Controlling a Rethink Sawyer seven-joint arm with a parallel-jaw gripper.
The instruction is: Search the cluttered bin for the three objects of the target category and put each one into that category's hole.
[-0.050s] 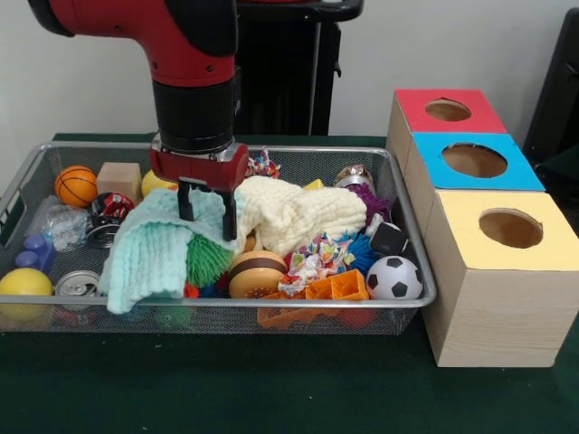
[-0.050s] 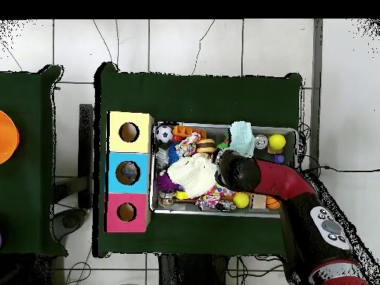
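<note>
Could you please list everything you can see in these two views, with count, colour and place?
wire bin: one, silver, on the green table.
sorting boxes: three, red, blue and yellow tops, each with a hole, beside the bin.
cloths: two, mint and cream, mid-bin.
basketball: one, orange, far corner.
wooden block: one, tan, beside the basketball.
soccer ball: one, black and white, near corner by the boxes.
toy burger: one, brown, near edge.
yellow balls: two, near corner and beside the wooden block.
can: one, silver, beside the near yellow ball.
gripper: one, red and black, jaws open over the cloths.
</note>
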